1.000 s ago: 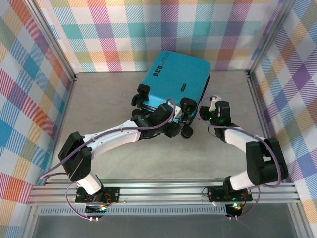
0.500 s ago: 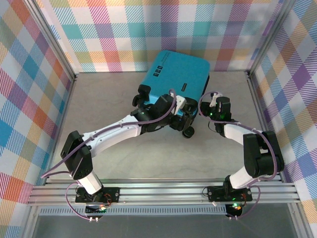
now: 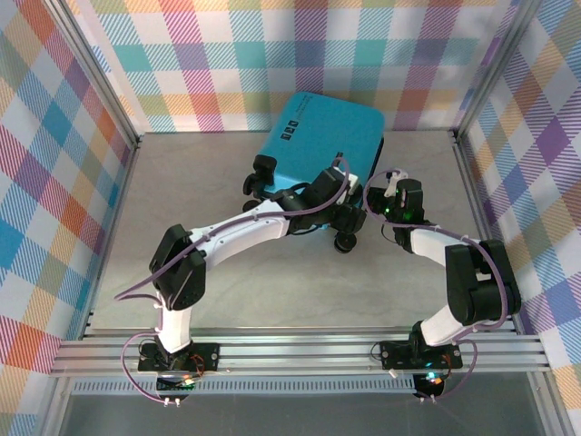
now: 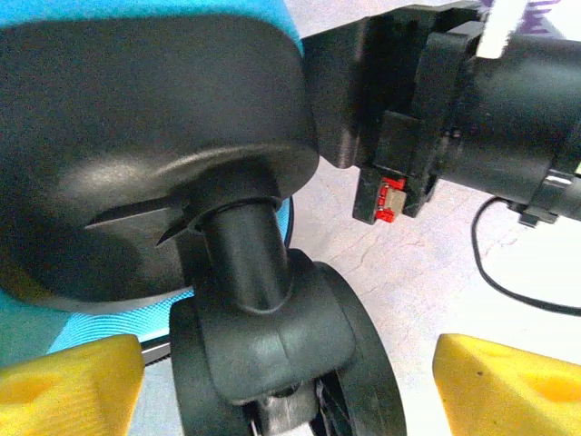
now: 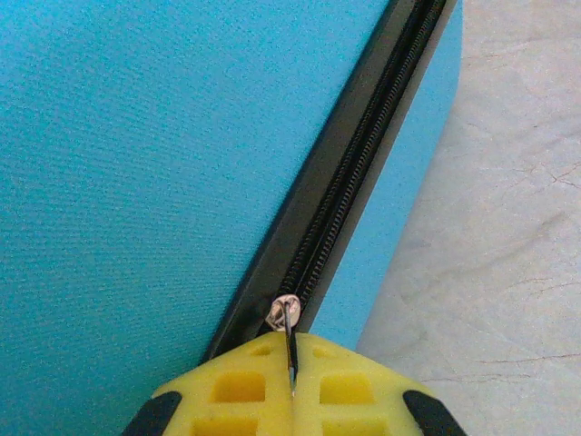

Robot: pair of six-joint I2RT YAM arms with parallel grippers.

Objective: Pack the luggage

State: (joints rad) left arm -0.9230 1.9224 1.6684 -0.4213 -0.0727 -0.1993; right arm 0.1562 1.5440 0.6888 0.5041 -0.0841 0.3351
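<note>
A: Two things I need: position and grip.

B: I see the turquoise luggage (image 3: 327,141) lying closed at the far middle of the bench (image 3: 227,300). My right fingers (image 5: 241,386) are pinched together on its zipper pull (image 5: 285,313). My left fingers (image 4: 73,377) stand wide, one either side of a black wheel (image 4: 281,354).

The turquoise-blue soft-sided suitcase (image 3: 327,136) lies on the grey table (image 3: 182,209), far of centre and near the far wall. The left tool (image 4: 290,386) is at its near right corner, one finger on each side of a black caster wheel (image 4: 272,336). The right tool (image 5: 292,381) is at its right edge, closed on the metal zipper pull (image 5: 286,313).
</note>
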